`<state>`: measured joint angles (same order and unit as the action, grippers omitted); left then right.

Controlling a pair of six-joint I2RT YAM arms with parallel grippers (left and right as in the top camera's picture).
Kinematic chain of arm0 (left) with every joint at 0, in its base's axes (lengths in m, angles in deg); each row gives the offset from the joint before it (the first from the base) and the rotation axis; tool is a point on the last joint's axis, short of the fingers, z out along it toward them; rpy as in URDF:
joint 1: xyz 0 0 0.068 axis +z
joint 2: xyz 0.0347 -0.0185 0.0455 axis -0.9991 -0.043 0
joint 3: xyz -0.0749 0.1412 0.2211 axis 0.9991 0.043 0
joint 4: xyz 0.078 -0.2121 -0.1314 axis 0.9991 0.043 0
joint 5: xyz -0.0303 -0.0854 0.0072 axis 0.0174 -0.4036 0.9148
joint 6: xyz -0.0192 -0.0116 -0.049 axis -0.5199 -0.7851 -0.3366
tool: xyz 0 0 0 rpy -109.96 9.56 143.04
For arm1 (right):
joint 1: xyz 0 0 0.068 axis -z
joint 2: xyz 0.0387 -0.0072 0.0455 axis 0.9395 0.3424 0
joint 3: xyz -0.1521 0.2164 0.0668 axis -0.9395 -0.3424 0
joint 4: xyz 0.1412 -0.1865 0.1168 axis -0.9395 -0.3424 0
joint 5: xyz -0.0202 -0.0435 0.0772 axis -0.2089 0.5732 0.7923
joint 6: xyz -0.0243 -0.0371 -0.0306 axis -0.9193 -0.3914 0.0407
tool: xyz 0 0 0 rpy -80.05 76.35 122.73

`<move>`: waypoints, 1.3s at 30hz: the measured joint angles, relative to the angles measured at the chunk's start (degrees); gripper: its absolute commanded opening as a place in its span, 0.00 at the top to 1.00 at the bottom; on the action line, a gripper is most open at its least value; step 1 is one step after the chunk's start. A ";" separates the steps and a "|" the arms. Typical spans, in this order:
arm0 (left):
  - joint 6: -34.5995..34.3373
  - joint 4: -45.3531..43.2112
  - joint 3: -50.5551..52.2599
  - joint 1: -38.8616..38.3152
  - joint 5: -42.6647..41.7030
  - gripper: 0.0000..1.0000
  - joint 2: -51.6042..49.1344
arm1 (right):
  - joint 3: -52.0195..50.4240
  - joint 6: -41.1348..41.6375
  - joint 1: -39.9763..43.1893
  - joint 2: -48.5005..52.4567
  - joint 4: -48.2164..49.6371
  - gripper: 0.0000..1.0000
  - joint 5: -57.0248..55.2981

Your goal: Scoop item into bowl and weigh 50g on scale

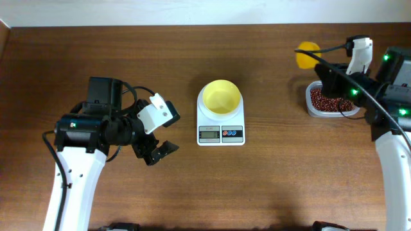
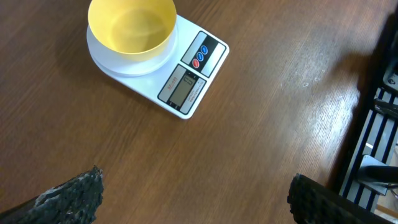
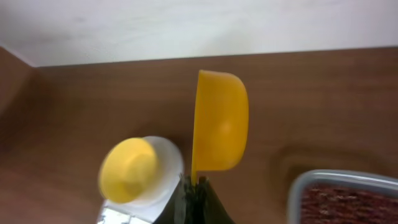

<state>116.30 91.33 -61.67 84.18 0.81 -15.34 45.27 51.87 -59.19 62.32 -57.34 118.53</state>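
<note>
We are looking down on a brown table (image 1: pixel 289 179). In the middle, a white scale (image 1: pixel 221 133) is sitting with its display facing the near edge, and a yellow bowl (image 1: pixel 221 97) is resting on its platform. Our left gripper (image 1: pixel 159 149) is hovering left of the scale, near it but apart, with its jaws spread wide. At the far right, dark red-brown beans (image 1: pixel 326 99) are lying heaped in a clear tub (image 1: pixel 313 110), well apart from the scale. Our right gripper (image 3: pixel 194 198) is clenching the handle of a yellow scoop (image 3: pixel 221 121). The scoop is turned on its edge, near the tub's left end and toward the far side of the table.
</note>
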 measured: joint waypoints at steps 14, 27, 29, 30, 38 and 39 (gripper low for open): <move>0.02 0.04 0.00 0.00 0.00 0.01 0.00 | 1.97 -3.72 0.00 -2.36 -15.56 0.96 -15.58; 0.02 0.02 0.00 0.00 0.02 0.01 0.00 | 2.14 -3.91 0.00 -5.42 -14.64 0.96 -21.14; 0.02 0.02 0.00 0.00 0.02 0.01 0.00 | 2.14 -3.89 0.00 -5.42 -14.64 0.96 -21.18; 0.00 0.02 0.00 0.00 0.02 0.01 0.00 | 2.14 -3.93 0.00 -5.42 -14.64 0.96 -21.20; 0.00 0.02 0.00 0.00 0.02 0.01 0.00 | 2.14 -3.91 0.00 -5.31 -16.17 0.96 -23.28; 0.00 0.04 0.00 0.00 0.02 0.01 0.00 | 2.14 -3.91 0.00 -5.05 -16.44 0.96 -24.02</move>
<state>116.30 91.38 -61.67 84.18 0.83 -15.34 47.41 47.96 -59.19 57.27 -73.78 94.51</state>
